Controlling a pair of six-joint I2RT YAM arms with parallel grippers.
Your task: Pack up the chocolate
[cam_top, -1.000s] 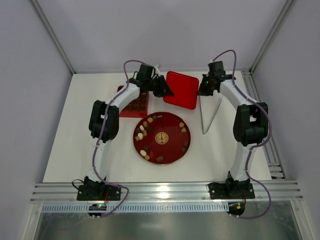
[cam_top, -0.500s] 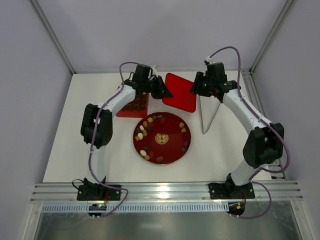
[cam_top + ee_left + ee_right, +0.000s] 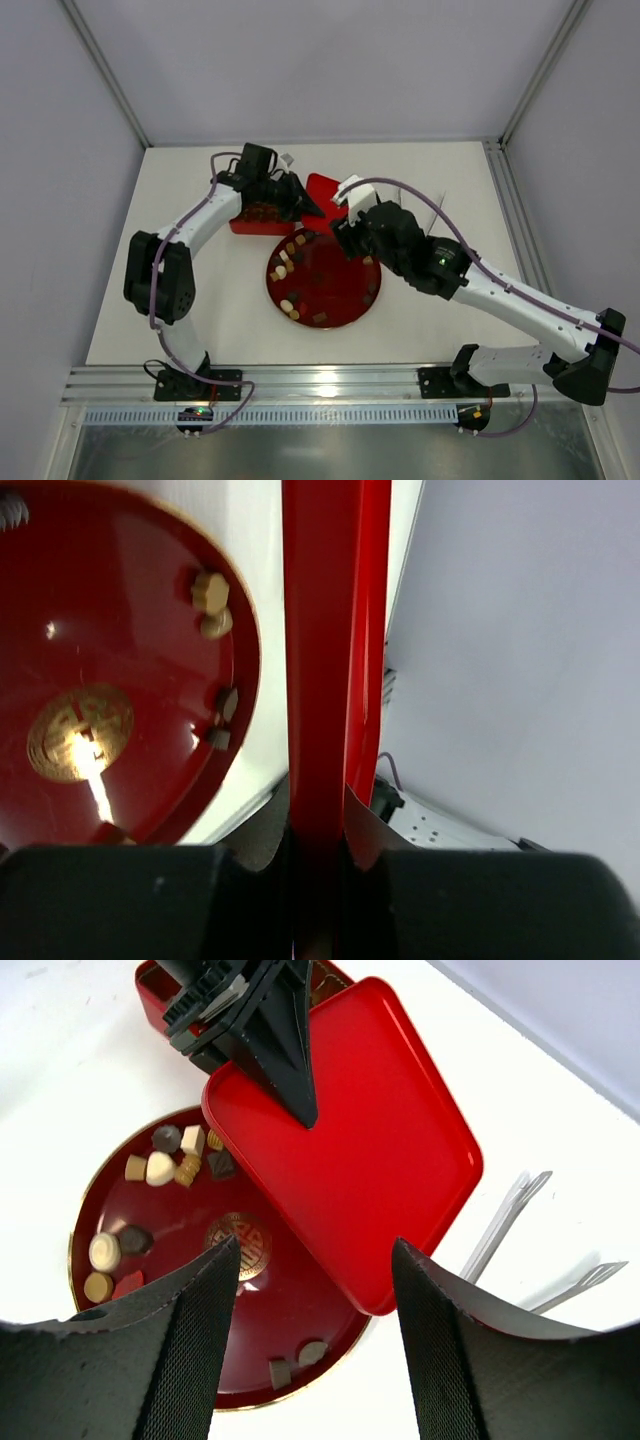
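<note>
Red lid is sitting edge-on in our left gripper, jaws clamped on it, and it is tilting over the plate's far rim. Our right gripper is hovering above the plate, jaws apart and holding nothing. The chocolate is lying loose on the plate, mostly along its left rim. We are judging this the lid-clearing step: next we are needing a resting spot beyond the plate, off the box
</note>
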